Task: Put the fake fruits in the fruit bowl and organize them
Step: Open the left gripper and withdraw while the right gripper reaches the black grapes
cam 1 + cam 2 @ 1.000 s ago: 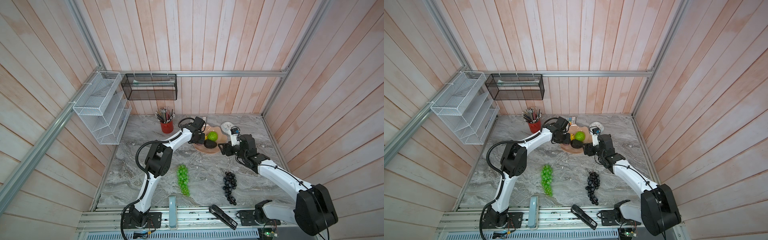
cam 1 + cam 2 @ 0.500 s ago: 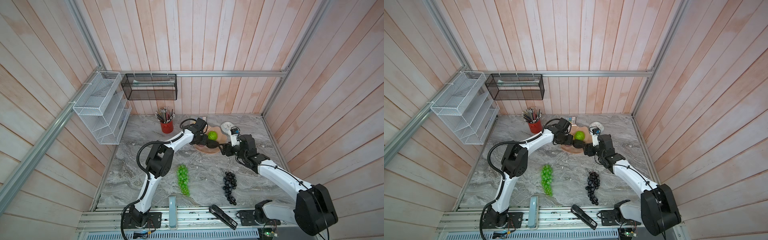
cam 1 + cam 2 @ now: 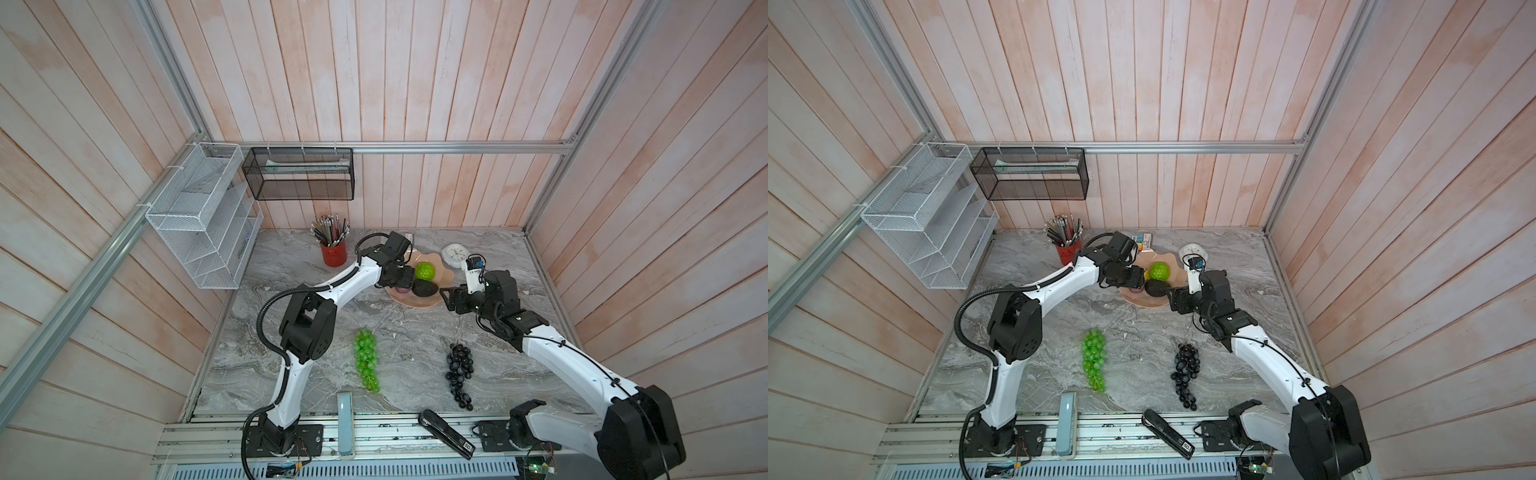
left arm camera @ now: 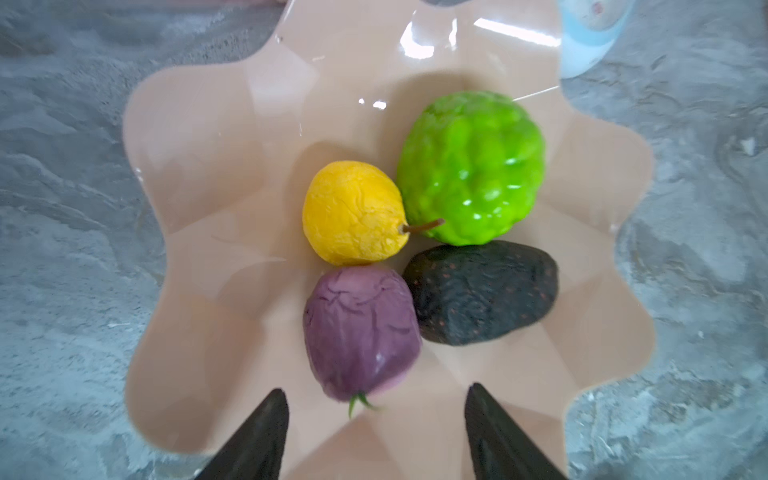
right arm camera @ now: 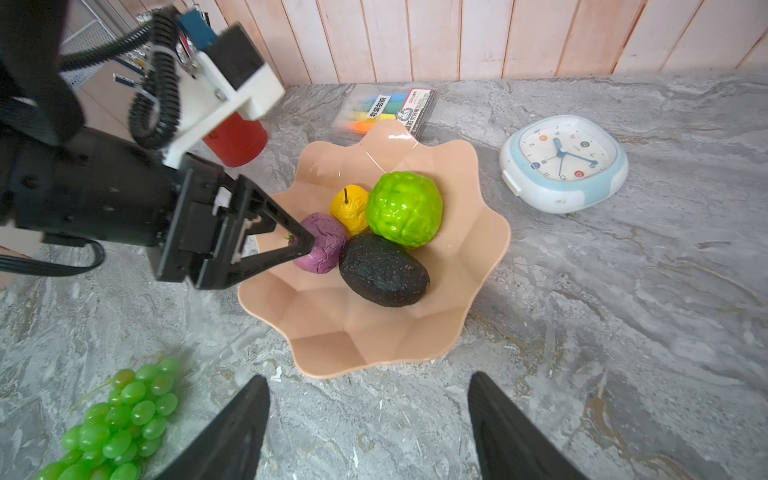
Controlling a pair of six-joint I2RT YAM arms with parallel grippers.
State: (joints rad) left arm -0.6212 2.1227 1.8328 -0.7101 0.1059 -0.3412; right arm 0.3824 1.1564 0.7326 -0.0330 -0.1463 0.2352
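A glossy peach-pink scalloped fruit bowl (image 5: 374, 332) by the tabletop's (image 3: 407, 340) far edge holds the yellow stemmed fruit (image 4: 353, 214), bumpy green ball (image 4: 471, 166), wrinkled purple ball (image 4: 359, 328) and dark oval avocado (image 4: 482, 291). The green grape bunch (image 3: 366, 359) and black-purple grape bunch (image 3: 459, 374) lie toward the front edge. The left gripper (image 4: 376, 390) and right gripper (image 5: 369, 376) both gape empty at the bowl.

On my gray table (image 3: 407, 332) I see the pink bowl (image 5: 353, 332), green grapes (image 3: 365, 361), dark grapes (image 3: 459, 374), a clock (image 5: 563, 164), a red cup (image 3: 333, 254) (with pencils (image 3: 330, 228)) and markers (image 5: 386, 110)

We see a glossy, smooth bowl (image 4: 208, 145) on a marbled stone-look tabletop (image 4: 62, 249); the green ball (image 4: 469, 166) shines. The avocado (image 4: 482, 295) looks matt and rough.
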